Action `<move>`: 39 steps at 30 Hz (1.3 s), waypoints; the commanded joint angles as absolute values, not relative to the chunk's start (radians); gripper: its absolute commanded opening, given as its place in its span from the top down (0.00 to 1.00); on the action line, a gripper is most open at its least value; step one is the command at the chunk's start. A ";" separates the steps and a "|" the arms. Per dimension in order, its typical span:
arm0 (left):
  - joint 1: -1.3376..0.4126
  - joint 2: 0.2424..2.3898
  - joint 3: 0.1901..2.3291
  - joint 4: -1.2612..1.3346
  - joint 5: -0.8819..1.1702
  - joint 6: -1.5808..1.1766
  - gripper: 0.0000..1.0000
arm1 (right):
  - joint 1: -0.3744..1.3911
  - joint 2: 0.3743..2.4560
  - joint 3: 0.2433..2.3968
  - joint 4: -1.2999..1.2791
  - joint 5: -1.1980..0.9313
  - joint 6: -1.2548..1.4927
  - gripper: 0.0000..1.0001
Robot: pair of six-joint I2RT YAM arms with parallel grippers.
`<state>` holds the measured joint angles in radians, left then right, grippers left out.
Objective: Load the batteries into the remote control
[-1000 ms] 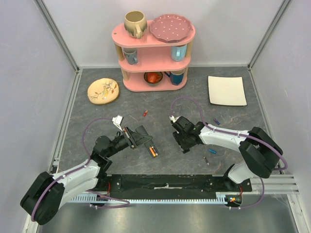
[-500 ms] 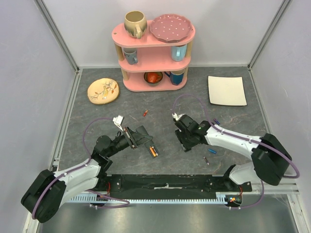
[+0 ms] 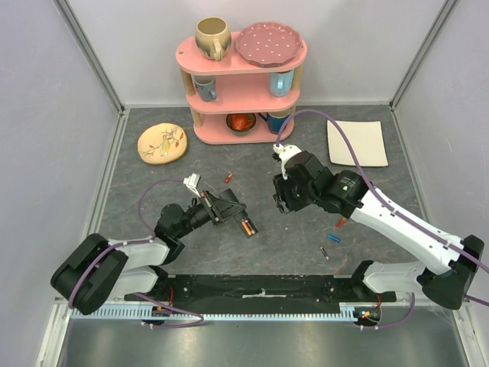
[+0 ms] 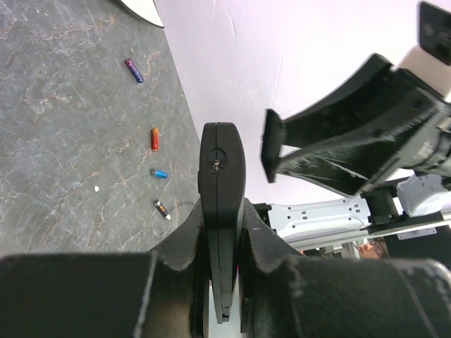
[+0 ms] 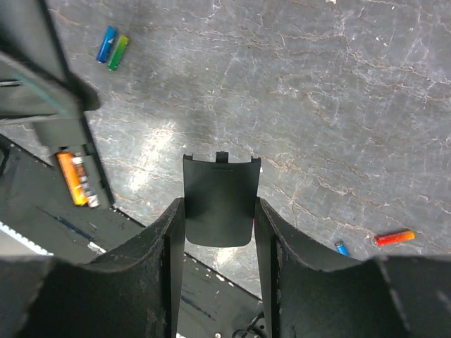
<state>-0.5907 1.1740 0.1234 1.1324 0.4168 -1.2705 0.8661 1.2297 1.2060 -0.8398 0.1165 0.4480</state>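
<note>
My left gripper [image 3: 226,208] is shut on the black remote control [image 3: 237,218], held above the table with its open slot up. An orange battery [image 3: 246,226] lies in the slot. In the left wrist view the remote [image 4: 221,183] stands edge-on between my fingers. My right gripper [image 3: 283,199] hovers right of the remote, shut on a black battery cover [image 5: 220,201]. The remote [image 5: 60,134] and its orange battery [image 5: 76,179] show at the left of the right wrist view. Loose batteries lie on the table: red [image 3: 228,178], orange [image 3: 341,222], blue [image 3: 334,238], green, grey [image 3: 325,252].
A pink shelf [image 3: 243,80] with mugs and a plate stands at the back. A patterned plate [image 3: 162,143] lies at the back left, a white square plate [image 3: 357,142] at the back right. A blue and a green battery [image 5: 113,44] lie beyond the remote.
My right arm has risen and swung back and up over the table with the cover in its grip. My left gripper has shifted the remote slightly to the right.
</note>
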 commanded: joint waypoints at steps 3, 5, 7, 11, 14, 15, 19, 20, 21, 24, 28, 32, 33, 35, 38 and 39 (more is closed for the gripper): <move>-0.595 1.313 0.186 1.361 0.394 -1.339 0.98 | 0.902 1.287 1.367 -1.024 0.058 0.413 0.95; -0.600 1.351 0.189 1.384 0.384 -1.356 0.98 | 0.913 1.311 1.390 -1.046 0.038 0.393 0.95; -0.606 1.371 0.189 1.419 0.373 -1.370 0.98 | 0.929 1.356 1.433 -1.087 0.023 0.382 0.96; -0.621 1.404 0.189 1.440 0.350 -1.382 0.98 | 0.971 1.422 1.486 -1.115 0.003 0.374 0.97; -0.634 1.413 0.192 1.434 0.333 -1.384 0.98 | 0.992 1.460 1.522 -1.126 0.003 0.368 0.98; -0.641 1.413 0.193 1.434 0.327 -1.384 0.98 | 0.999 1.469 1.532 -1.130 0.003 0.365 0.99; -0.657 1.404 0.196 1.411 0.292 -1.371 0.98 | 1.011 1.503 1.546 -1.131 -0.024 0.370 1.00; -0.664 1.401 0.196 1.407 0.284 -1.370 0.98 | 1.014 1.518 1.555 -1.134 -0.031 0.368 1.00; -0.669 1.396 0.193 1.405 0.273 -1.365 0.98 | 1.017 1.523 1.560 -1.135 -0.032 0.370 1.00; -0.684 1.387 0.183 1.399 0.229 -1.361 0.98 | 1.020 1.555 1.580 -1.154 -0.035 0.371 1.00; -0.695 1.373 0.166 1.407 0.187 -1.356 0.98 | 1.031 1.577 1.598 -1.160 -0.032 0.379 1.00; -0.709 1.356 0.152 1.394 0.152 -1.353 0.98 | 1.042 1.597 1.598 -1.158 -0.014 0.393 1.00; -0.712 1.351 0.149 1.390 0.135 -1.350 0.98 | 1.043 1.598 1.595 -1.158 -0.012 0.396 1.00; -0.719 1.333 0.140 1.376 0.120 -1.344 0.98 | 1.046 1.600 1.586 -1.146 -0.006 0.402 1.00; -0.727 1.319 0.133 1.362 0.101 -1.339 0.98 | 1.049 1.600 1.577 -1.129 -0.006 0.410 1.00; -0.729 1.312 0.133 1.359 0.098 -1.339 0.98 | 1.051 1.600 1.575 -1.126 0.015 0.414 1.00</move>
<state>-0.7174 1.3495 0.1410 1.2892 0.1577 -1.3563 1.0435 1.6016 1.5589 -1.1305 -0.0074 0.4000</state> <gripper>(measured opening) 0.197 0.468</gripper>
